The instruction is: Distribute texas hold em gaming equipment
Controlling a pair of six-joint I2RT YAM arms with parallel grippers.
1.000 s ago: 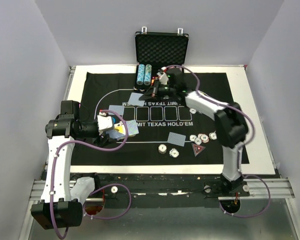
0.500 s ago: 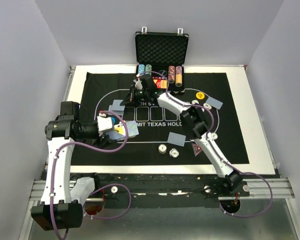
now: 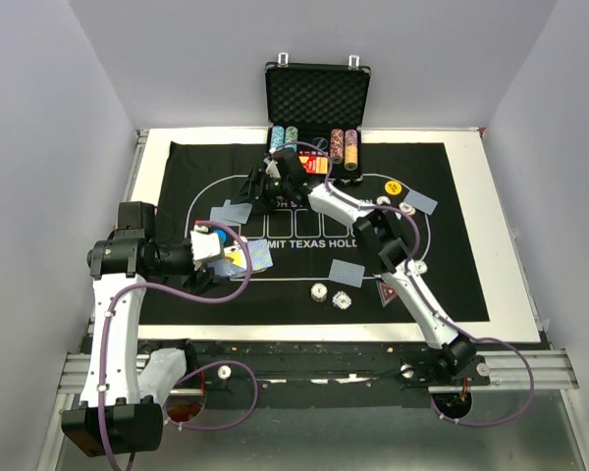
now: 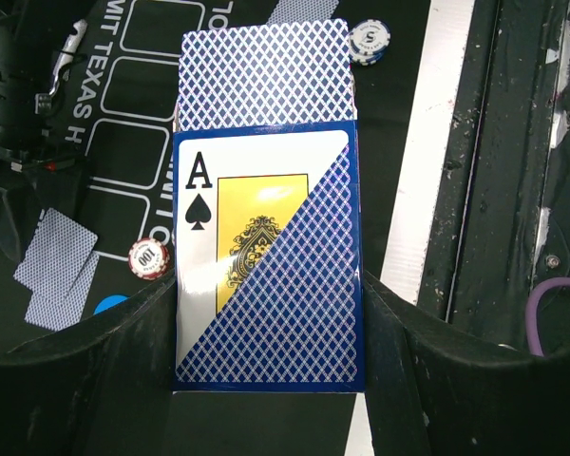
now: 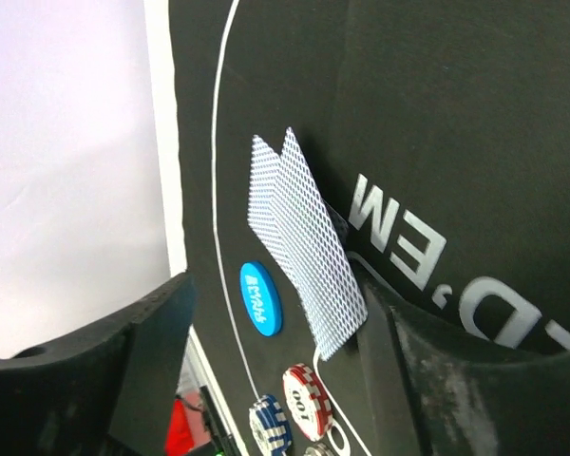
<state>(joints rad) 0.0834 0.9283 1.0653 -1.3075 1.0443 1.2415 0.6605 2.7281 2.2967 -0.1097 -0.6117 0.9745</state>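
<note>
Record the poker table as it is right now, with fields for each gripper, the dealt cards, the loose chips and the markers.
Left gripper: shut on the card box, blue-backed cards sticking out of its top
Right gripper: open, over two overlapping cards on the left side of the mat
Blue button: on the mat beside those two cards
Single cards: one near centre, one far right
Loose chips: two beside the centre card
Red triangular marker: right of those chips
Yellow button: near the far-right card
</note>
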